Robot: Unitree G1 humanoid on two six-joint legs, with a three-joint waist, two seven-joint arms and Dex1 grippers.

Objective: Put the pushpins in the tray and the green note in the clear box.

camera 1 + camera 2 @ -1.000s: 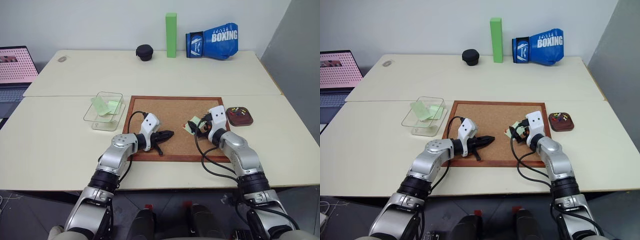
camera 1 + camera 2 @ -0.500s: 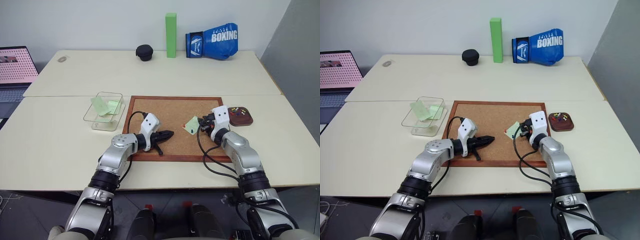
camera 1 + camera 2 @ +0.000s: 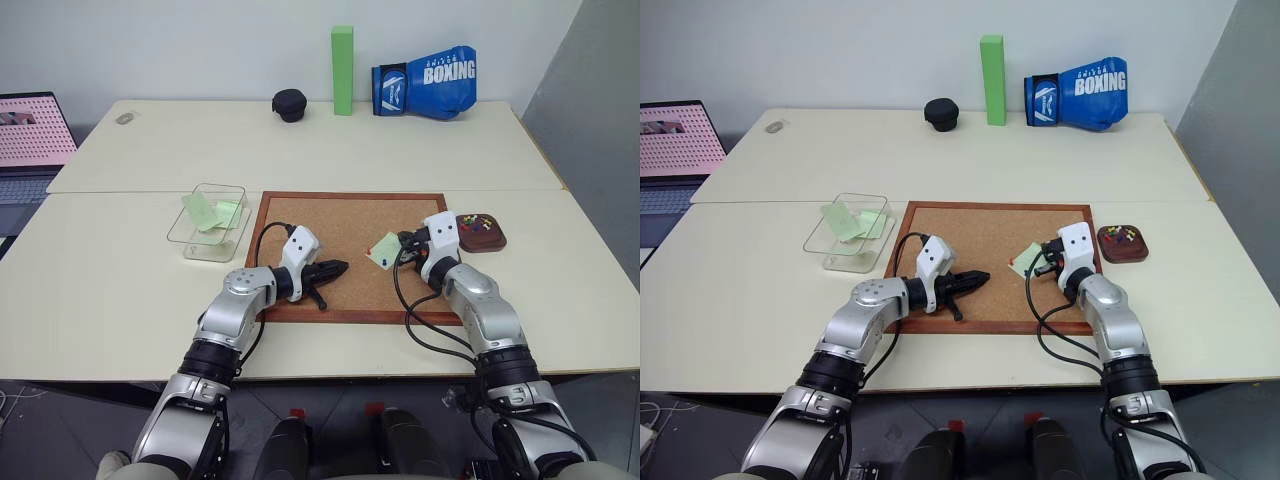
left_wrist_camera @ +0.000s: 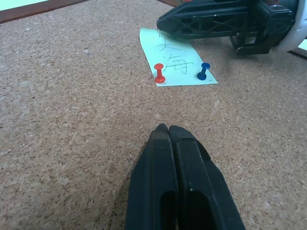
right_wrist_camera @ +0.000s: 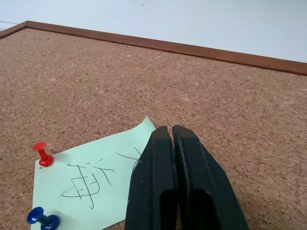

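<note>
A pale green note (image 4: 175,57) with handwriting lies on the cork board (image 3: 340,215), pinned at one edge by a red pushpin (image 4: 159,73) and a blue pushpin (image 4: 203,71). My right gripper (image 5: 167,130) is shut, its tips just over the note's opposite corner, with nothing seen between the fingers. My left gripper (image 3: 335,268) is shut and empty, low over the board, left of the note. The dark reddish tray (image 3: 497,240) sits right of the board with several coloured pushpins (image 3: 478,224) in it. The clear box (image 3: 205,250) stands left of the board with green paper inside.
The board's wooden frame (image 3: 350,196) rises slightly above the table. At the back stand a tall green block (image 3: 342,70), a blue boxing glove (image 3: 425,80) and a black round object (image 3: 289,104). A laptop (image 3: 30,140) sits at the far left.
My right gripper's fingers have closed from open, and it has drawn slightly right, so more of the note shows. The left arm has kept still.
</note>
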